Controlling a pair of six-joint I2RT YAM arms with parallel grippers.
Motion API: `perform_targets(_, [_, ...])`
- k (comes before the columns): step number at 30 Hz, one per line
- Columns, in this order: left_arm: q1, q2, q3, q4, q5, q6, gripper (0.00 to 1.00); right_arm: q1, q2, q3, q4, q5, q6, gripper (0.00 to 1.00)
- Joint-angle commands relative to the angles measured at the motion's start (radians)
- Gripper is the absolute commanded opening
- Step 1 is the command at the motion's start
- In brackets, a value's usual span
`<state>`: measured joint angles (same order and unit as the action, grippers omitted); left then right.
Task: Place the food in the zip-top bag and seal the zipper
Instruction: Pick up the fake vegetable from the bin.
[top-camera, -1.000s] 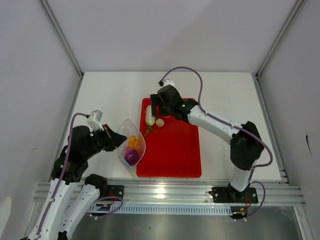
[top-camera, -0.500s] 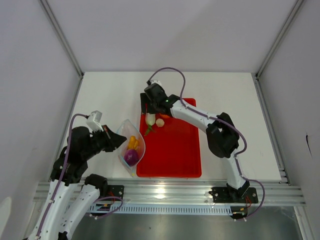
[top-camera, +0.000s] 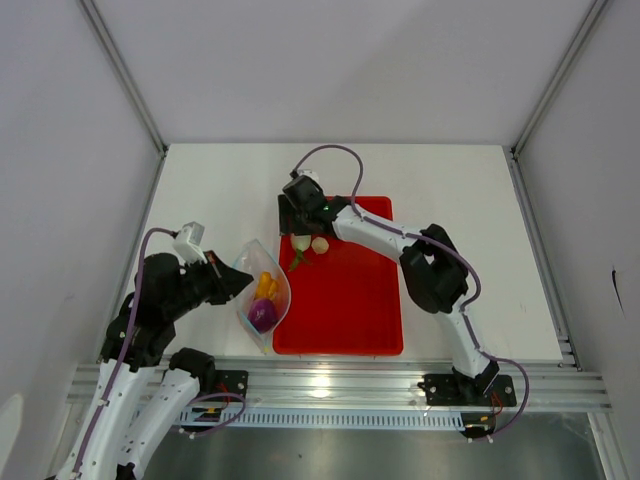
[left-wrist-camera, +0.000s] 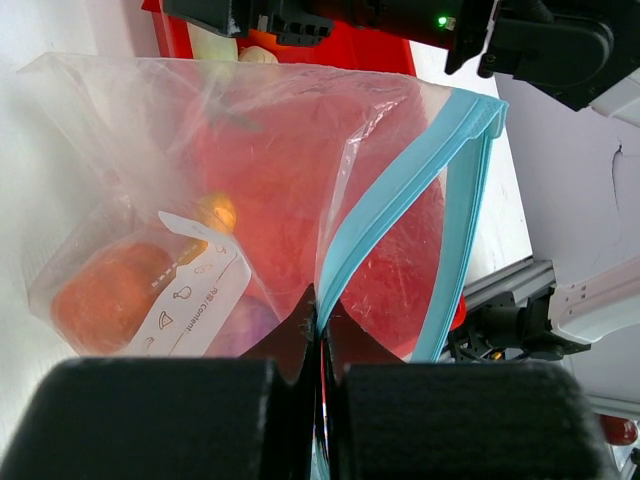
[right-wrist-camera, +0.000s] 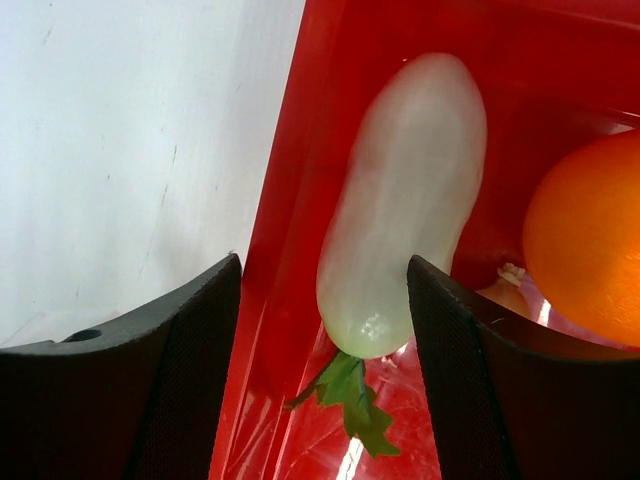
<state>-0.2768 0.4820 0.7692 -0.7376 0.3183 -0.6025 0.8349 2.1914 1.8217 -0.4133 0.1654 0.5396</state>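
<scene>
Picking is in hand: the right gripper has its jaws open astride the white radish in the far left corner of the red tray. The left gripper, jaws closed, pinches the mouth of the zip-top bag. Next the right jaws should close on the radish, clear of the tray wall, and carry it left to the bag.

Can see only part of the orange, clipped by the right wrist view's edge; can barely make out the garlic beneath it. Cannot tell apart blurred pieces behind the white label on the zip-top bag.
</scene>
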Motion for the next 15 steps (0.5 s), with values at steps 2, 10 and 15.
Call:
perform_targets(2, [-0.002, -0.005, 0.025, 0.001, 0.002, -0.003, 0.01, -0.003, 0.074, 0.034, -0.018, 0.008, 0.008, 0.68])
perform_targets(10, [-0.002, -0.006, 0.027, -0.005, 0.005, 0.001, 0.01, -0.010, 0.107, 0.039, -0.044, 0.040, 0.011, 0.68])
perform_targets(15, [-0.001, -0.005, 0.025, -0.005, 0.004, 0.001, 0.00, 0.003, 0.035, -0.064, 0.085, -0.003, -0.041, 0.70])
